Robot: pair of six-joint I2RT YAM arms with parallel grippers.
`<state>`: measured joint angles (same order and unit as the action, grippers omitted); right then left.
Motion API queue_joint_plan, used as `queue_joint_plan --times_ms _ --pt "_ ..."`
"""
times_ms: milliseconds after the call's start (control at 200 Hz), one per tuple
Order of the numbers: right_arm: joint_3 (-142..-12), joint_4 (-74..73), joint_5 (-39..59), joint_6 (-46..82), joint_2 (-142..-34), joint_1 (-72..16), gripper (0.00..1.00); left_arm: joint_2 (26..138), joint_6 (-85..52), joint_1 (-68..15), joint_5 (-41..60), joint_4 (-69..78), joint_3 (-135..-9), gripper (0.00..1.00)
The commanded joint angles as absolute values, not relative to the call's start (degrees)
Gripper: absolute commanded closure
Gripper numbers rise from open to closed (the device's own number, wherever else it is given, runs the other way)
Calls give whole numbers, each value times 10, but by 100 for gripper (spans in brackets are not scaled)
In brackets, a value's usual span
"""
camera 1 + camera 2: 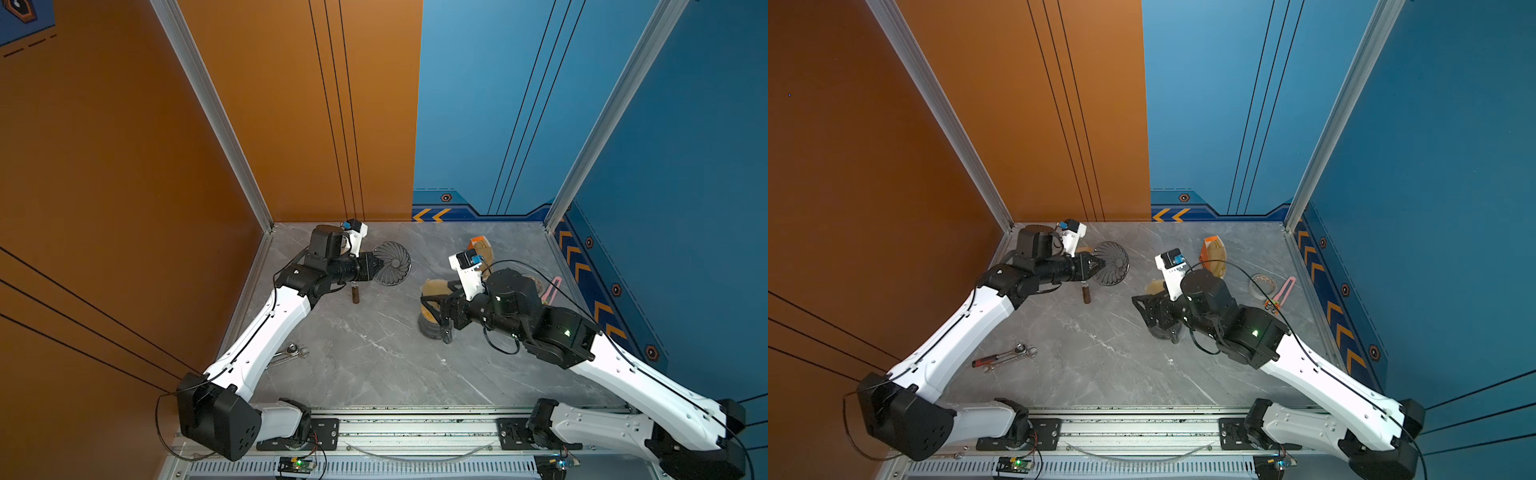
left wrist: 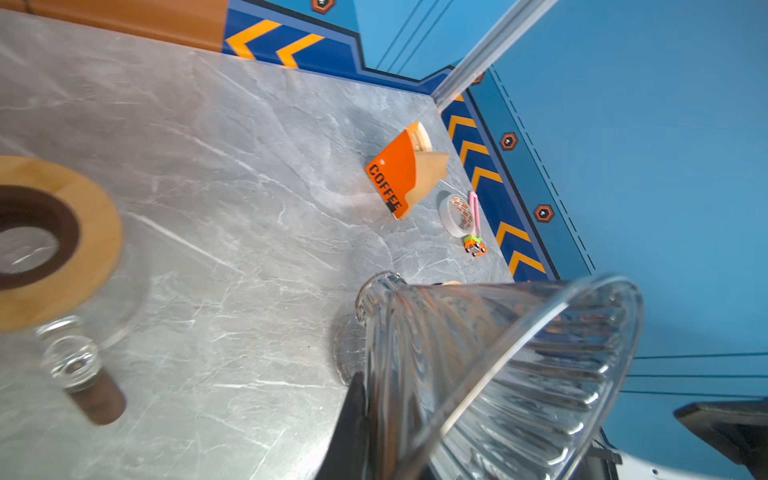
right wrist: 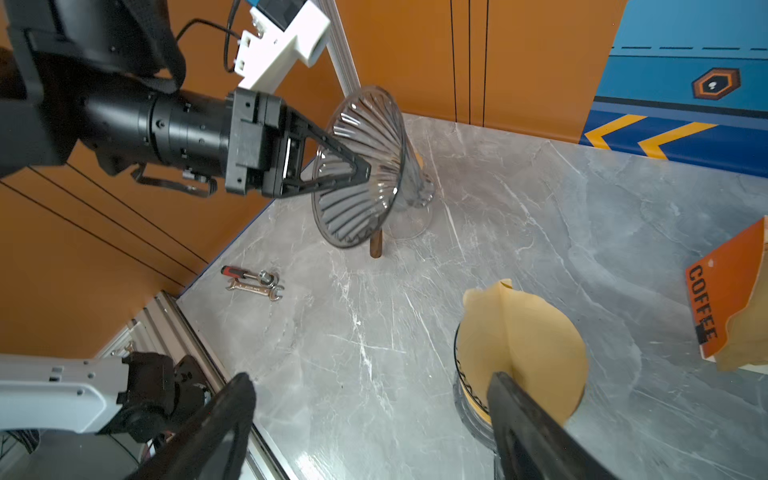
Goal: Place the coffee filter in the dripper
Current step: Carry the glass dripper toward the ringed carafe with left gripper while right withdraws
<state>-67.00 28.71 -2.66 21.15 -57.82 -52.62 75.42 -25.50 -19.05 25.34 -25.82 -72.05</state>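
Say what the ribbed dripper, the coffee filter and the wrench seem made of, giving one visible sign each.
Ribbed dripper: clear glass or plastic, glossy; the wall shows through it. Coffee filter: tan paper, matte; thin, with a soft fold. Wrench: silvery metal, probably steel; it glints.

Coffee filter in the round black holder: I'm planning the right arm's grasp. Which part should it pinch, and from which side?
Likely the coffee filter by its upper edge beside the fold, from above: the thin paper stands out of the black holder, whose wall covers its lower part, leaving only the top exposed.
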Motion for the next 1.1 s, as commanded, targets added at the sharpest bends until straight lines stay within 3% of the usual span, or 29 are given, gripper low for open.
queue_joint_plan --times_ms 0,631,1096 --pt "-639 269 -2 205 -536 -517 5 755 -280 -169 239 -295 -745 94" --pt "-569 296 -15 188 -422 -514 3 861 -290 -21 229 -376 -835 96" --pt "-550 304 -19 203 -408 -514 4 978 -288 2 250 -413 -922 96"
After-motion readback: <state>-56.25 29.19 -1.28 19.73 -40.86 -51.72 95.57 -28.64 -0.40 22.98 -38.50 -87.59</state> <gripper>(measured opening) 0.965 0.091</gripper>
